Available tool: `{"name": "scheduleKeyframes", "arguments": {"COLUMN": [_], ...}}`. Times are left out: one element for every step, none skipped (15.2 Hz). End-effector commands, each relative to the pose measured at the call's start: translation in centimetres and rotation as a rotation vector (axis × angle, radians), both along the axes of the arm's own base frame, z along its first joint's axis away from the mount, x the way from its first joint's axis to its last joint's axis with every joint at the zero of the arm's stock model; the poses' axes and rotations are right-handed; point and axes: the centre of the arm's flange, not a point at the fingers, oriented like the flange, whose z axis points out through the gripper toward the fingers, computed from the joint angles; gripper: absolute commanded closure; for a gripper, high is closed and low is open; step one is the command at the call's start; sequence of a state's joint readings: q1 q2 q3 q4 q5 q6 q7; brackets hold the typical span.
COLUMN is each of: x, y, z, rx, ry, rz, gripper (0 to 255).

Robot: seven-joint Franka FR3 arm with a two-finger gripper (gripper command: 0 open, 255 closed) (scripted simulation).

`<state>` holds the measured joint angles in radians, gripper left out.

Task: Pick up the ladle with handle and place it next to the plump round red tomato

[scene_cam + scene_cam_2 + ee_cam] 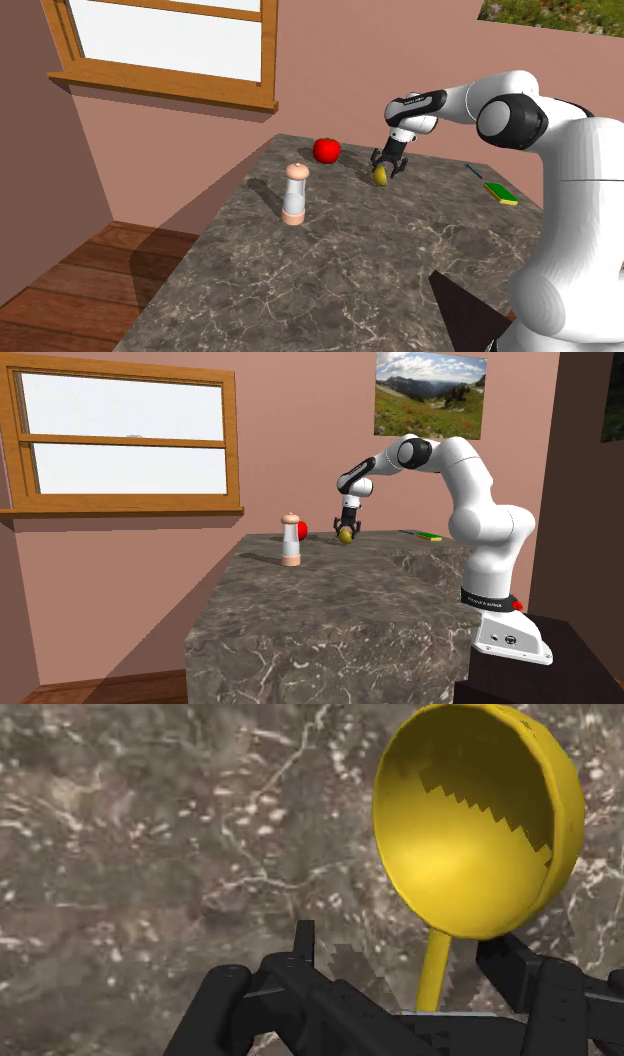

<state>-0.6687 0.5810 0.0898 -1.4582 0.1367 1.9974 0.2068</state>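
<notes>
The ladle (470,814) has a yellow bowl and a thin yellow handle. The handle runs back between my gripper's (372,972) two black fingers, nearer one of them, and neither finger touches it. The fingers stand wide apart, so the gripper is open. In the shoulder view the gripper (388,164) hangs just over the ladle (381,177), low at the marble tabletop. The red tomato (326,150) sits a short way off, toward that view's left. From the second exterior view, the ladle (345,536) lies under the gripper (347,526), with the tomato (302,529) partly behind a shaker.
A white and pink shaker (295,194) stands upright on the marble table (330,270), nearer the front than the tomato. A green and yellow sponge (502,193) and a thin blue stick (473,171) lie toward the shoulder view's right. Behind the table's far edge is the wall with a window.
</notes>
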Motion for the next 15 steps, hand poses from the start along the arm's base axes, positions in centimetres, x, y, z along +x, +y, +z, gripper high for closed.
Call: {"name": "scheduleKeyframes", "arguments": {"x": [0.0, 0.0, 0.0, -0.1, -0.2, -0.3, -0.3, -0.3, -0.3, -0.3, -0.3, -0.3, -0.3, -0.3, -0.3], "y": [0.0, 0.0, 0.0, -0.2, -0.4, -0.6, -0.8, -0.8, -0.8, -0.8, -0.8, -0.8, -0.8, -0.8, -0.8], "z": [0.0, 0.0, 0.0, 1.3, 2.6, 3.9, 4.9, 4.9, 4.9, 4.9, 4.9, 4.9, 4.9, 4.9, 4.9], "rx": [0.000, 0.000, 0.000, 0.000, 0.000, 0.000, 0.000, 0.000, 0.000, 0.000, 0.000, 0.000, 0.000, 0.000, 0.000], "ry": [0.000, 0.000, 0.001, 0.001, 0.001, 0.001, 0.001, 0.001, 0.001, 0.001, 0.001, 0.001, 0.001, 0.001, 0.001], "rz": [0.000, 0.000, 0.000, 0.000, 0.000, 0.000, 0.000, 0.000, 0.000, 0.000, 0.000, 0.000, 0.000, 0.000, 0.000], "gripper": [0, 0, 0, 0, 0, 0, 0, 0, 0, 0, 0, 0, 0, 0, 0]}}
